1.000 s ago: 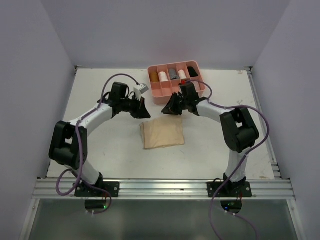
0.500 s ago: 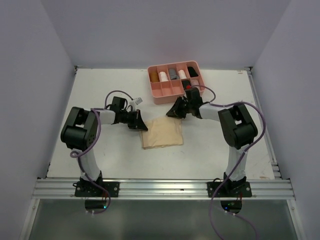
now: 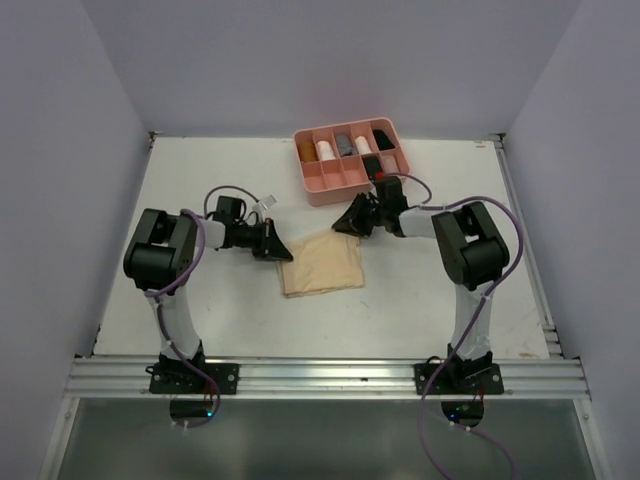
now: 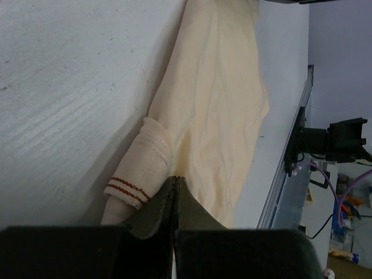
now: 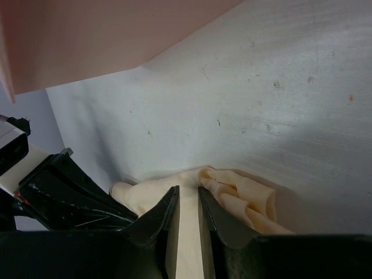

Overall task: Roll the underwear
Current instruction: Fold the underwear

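Observation:
The pale tan underwear [image 3: 325, 266] lies flat in the middle of the table. My left gripper [image 3: 283, 250] is at its far left corner. In the left wrist view the tan cloth [image 4: 215, 104] has its red-striped waistband [image 4: 139, 174] curled up beside my left gripper [image 4: 174, 179], whose jaws are pressed together on the cloth's edge. My right gripper [image 3: 343, 226] is at the far right corner. In the right wrist view, my right gripper [image 5: 187, 192] has tan cloth [image 5: 244, 195] showing in its narrow gap and bunched beside it.
The pink divided tray [image 3: 335, 196] stands just behind the right gripper and shows in the right wrist view [image 5: 87, 40]. It holds several rolled cloths, one black [image 3: 385, 138]. A rail [image 3: 320, 375] runs along the near edge.
Both grippers have come down from above the table onto the tan cloth's far edge. The left arm has come down farther than the right. The far edge is now slightly bunched.

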Available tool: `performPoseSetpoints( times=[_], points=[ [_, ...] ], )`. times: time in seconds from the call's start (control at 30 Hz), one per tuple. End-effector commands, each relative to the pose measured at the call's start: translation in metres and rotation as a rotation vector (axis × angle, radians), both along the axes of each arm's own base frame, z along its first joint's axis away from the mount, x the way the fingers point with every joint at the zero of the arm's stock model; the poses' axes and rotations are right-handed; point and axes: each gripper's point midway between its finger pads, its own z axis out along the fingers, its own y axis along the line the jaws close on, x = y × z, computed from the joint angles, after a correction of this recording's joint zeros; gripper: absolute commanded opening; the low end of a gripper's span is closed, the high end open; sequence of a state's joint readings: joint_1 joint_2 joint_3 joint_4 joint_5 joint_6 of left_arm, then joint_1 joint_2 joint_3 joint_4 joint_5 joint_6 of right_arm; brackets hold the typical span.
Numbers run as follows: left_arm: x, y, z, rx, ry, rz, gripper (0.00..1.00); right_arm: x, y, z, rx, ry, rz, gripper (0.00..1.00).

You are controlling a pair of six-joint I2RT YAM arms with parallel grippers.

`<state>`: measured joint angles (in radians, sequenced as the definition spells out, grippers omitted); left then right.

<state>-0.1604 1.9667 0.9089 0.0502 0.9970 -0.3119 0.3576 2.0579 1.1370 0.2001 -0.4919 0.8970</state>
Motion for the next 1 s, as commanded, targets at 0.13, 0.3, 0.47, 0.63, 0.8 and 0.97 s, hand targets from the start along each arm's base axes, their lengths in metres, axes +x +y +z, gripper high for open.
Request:
performPoseSetpoints(
  times=[0.13, 0.3, 0.47, 0.63, 0.8, 0.97],
  points=[
    [0.001, 0.000, 0.080, -0.052, -0.264, -0.145, 0.14, 0.010, 0.013, 0.127, 0.097, -0.201, 0.077, 0.34],
    [-0.004, -0.002, 0.108, -0.058, -0.317, -0.152, 0.35, -0.036, 0.019, 0.132, 0.111, -0.129, 0.170, 0.51],
    [-0.015, -0.016, 0.091, -0.071, -0.253, -0.134, 0.38, -0.083, 0.024, 0.077, 0.134, 0.021, 0.193, 0.50],
    [-0.010, -0.017, 0.047, -0.029, -0.181, -0.081, 0.33, -0.091, 0.026, 0.038, 0.166, 0.066, 0.168, 0.49],
    [-0.019, 0.001, -0.007, 0.064, -0.046, -0.048, 0.30, -0.103, 0.015, -0.004, 0.087, 0.144, 0.167, 0.48],
    [-0.024, 0.027, -0.027, 0.134, 0.035, -0.003, 0.27, -0.113, 0.003, -0.021, -0.002, 0.159, 0.200, 0.47]
  ],
)
